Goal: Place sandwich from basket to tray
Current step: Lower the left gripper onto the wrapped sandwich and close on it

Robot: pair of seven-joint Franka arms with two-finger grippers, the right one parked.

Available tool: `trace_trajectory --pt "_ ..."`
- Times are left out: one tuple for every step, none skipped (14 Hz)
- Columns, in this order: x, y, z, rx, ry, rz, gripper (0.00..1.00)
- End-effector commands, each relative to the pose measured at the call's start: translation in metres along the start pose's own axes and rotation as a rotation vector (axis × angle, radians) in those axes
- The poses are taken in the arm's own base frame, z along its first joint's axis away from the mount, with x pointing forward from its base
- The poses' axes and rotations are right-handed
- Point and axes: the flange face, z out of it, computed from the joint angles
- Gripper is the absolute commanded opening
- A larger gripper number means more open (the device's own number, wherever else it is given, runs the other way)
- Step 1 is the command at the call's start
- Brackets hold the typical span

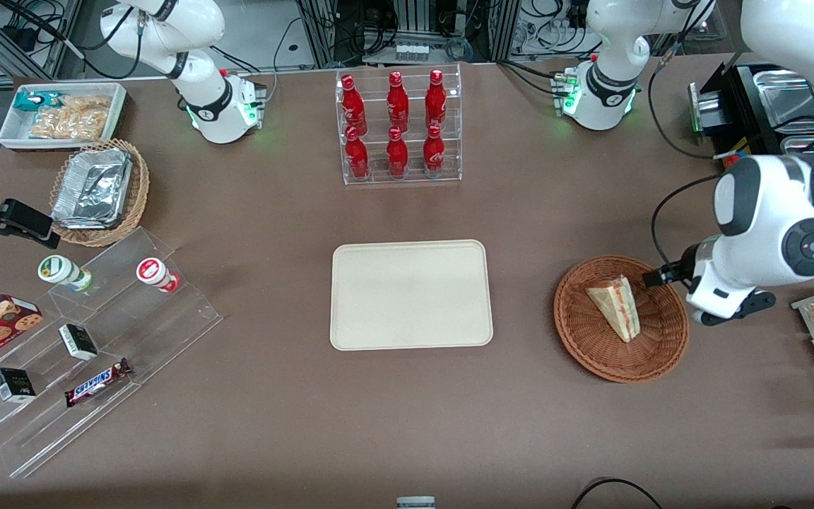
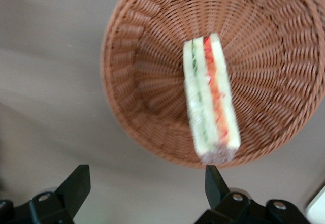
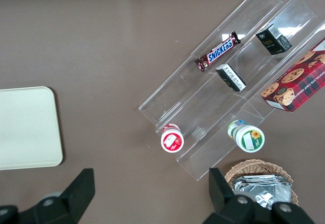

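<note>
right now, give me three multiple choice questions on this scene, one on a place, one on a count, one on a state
1. Where is the sandwich?
A. on the tray
B. in the basket
C. on the bare table

2. How many red bottles stand in the clear rack?
A. four
B. six
C. eight

3. What is the state of the gripper hovering by the basket?
A. fingers open and empty
B. shut on the sandwich
C. shut on a bottle

Answers: 1 B, the wedge lies on the wicker while the tray is bare. 2 B, two rows of three. 3 A, both fingers stand wide apart with nothing between them.
</note>
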Motion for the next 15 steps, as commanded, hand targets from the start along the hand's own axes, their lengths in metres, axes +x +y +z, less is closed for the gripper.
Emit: trace_trajectory --pt "0.011 0.010 0.005 -0.126 -0.010 -0.144 1.00" --pt "0.015 0.013 0.008 -0.157 -0.003 -0.169 1.00" --pt "0.018 0.018 0.012 -0.180 0.000 -0.178 1.00" --pt "0.021 0.021 0.018 -0.188 0.003 -0.180 1.00" --pt "0.024 0.023 0.026 -0.187 0.005 -0.181 1.00" --pt "0.028 0.025 0.034 -0.190 0.014 -0.181 1.00" --pt "0.033 0.025 0.044 -0.198 0.022 -0.186 1.00" --pt "0.038 0.025 0.054 -0.201 0.026 -0.190 1.00" --pt "0.041 0.028 0.065 -0.202 0.026 -0.191 1.00" --pt "0.042 0.029 0.073 -0.199 0.025 -0.191 1.00" --pt "0.040 0.031 0.080 -0.198 0.025 -0.190 1.00" --pt "0.039 0.033 0.086 -0.196 0.026 -0.187 1.00" --pt "0.039 0.034 0.095 -0.193 0.020 -0.186 1.00" --pt "0.039 0.034 0.102 -0.194 0.029 -0.184 1.00" --pt "0.037 0.032 0.111 -0.190 0.033 -0.181 1.00"
